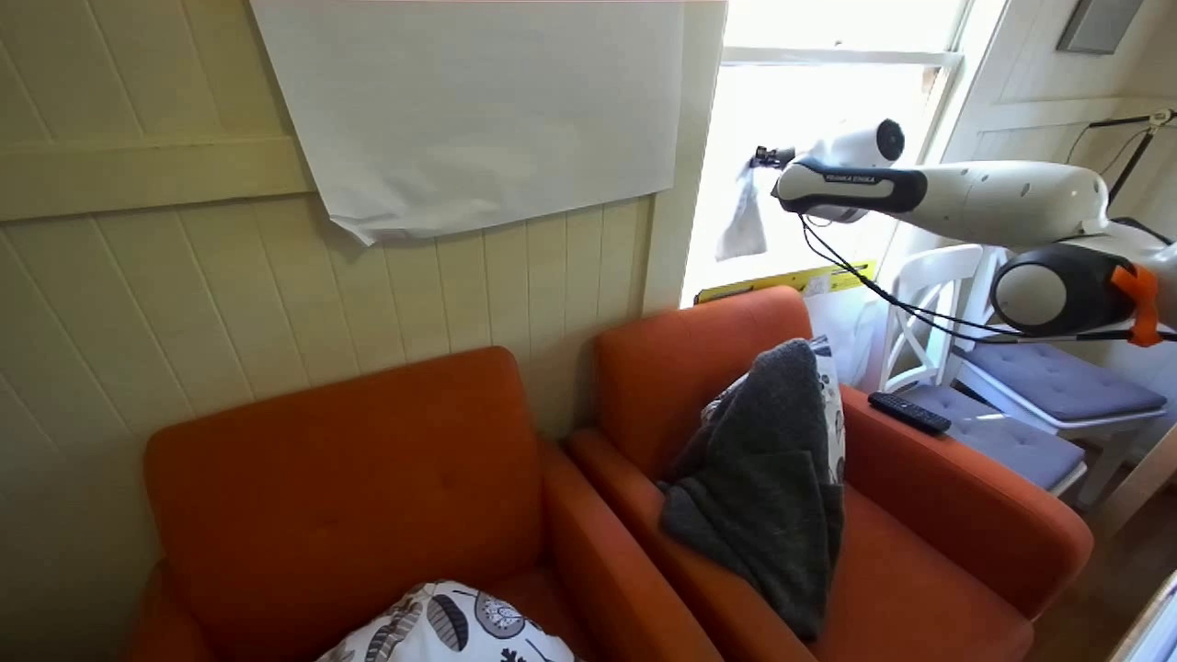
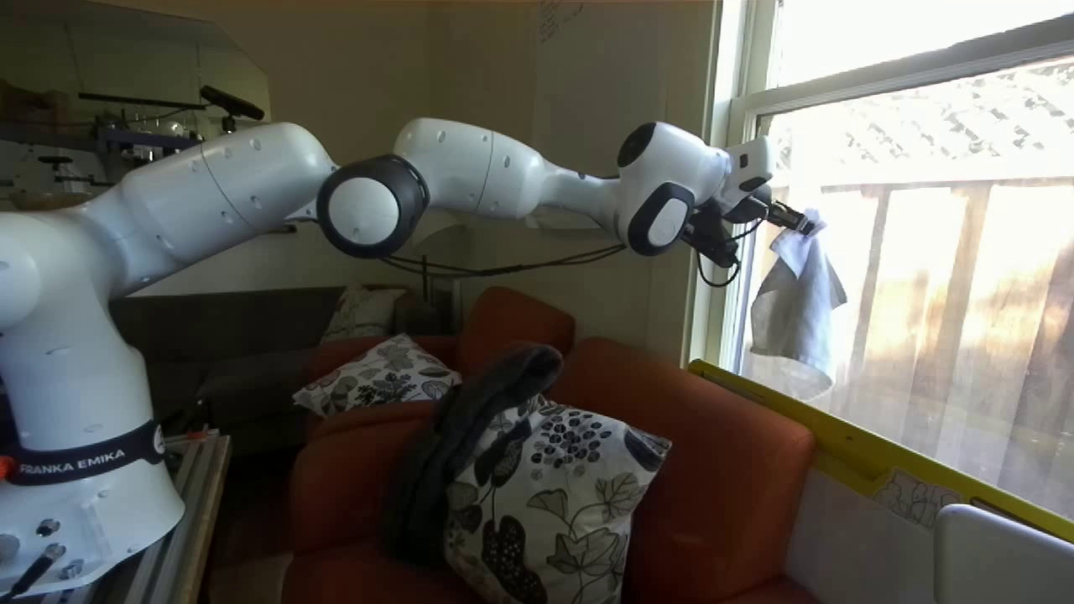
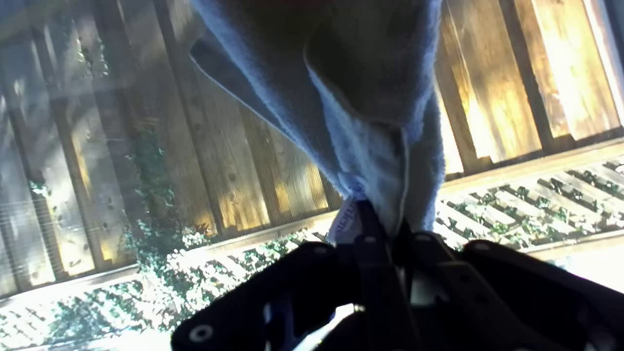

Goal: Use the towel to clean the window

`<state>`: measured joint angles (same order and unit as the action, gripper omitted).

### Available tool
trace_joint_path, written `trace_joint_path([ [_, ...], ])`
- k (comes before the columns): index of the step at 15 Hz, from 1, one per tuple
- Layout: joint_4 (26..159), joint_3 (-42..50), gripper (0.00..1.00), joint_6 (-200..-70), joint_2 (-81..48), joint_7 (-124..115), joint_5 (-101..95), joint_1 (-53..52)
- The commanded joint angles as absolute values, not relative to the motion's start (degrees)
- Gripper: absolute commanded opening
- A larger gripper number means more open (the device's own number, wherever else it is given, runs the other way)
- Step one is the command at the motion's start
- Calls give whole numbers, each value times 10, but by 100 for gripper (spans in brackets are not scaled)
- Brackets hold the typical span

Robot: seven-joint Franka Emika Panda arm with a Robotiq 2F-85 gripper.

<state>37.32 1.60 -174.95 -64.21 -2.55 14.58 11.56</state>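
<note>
A light grey-white towel hangs from my gripper in both exterior views [image 1: 743,225] [image 2: 795,306]. My gripper [image 2: 810,225] is shut on the towel's upper end, and the rest drapes straight down. In the wrist view the dark fingertips [image 3: 392,224] pinch the towel [image 3: 375,87], and a white printed tag sticks out beside them. The gripper also shows small in an exterior view [image 1: 761,158]. The window [image 2: 940,277] has a white frame and a bright pane. The towel hangs in front of the lower pane; I cannot tell whether it touches the glass.
Below the window runs a yellow strip [image 2: 847,445]. Orange armchairs [image 1: 699,359] stand under the arm, with a dark grey blanket [image 1: 763,478] and a patterned cushion [image 2: 554,495]. A remote [image 1: 908,413] lies on an armrest. White chairs [image 1: 929,276] stand nearby. Cables hang under the arm.
</note>
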Motion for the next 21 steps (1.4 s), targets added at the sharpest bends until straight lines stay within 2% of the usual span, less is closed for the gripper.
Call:
trace_joint_path([
  [1,302,-49,2,-1778,-670,-12,159,119],
  [4,284,-188,2,-1730,-671,75,153,134],
  [6,303,-216,2,-1689,-663,103,149,138],
  [14,313,-32,2,-1646,-680,23,100,123],
  [21,281,22,2,-1771,-700,-64,129,108],
])
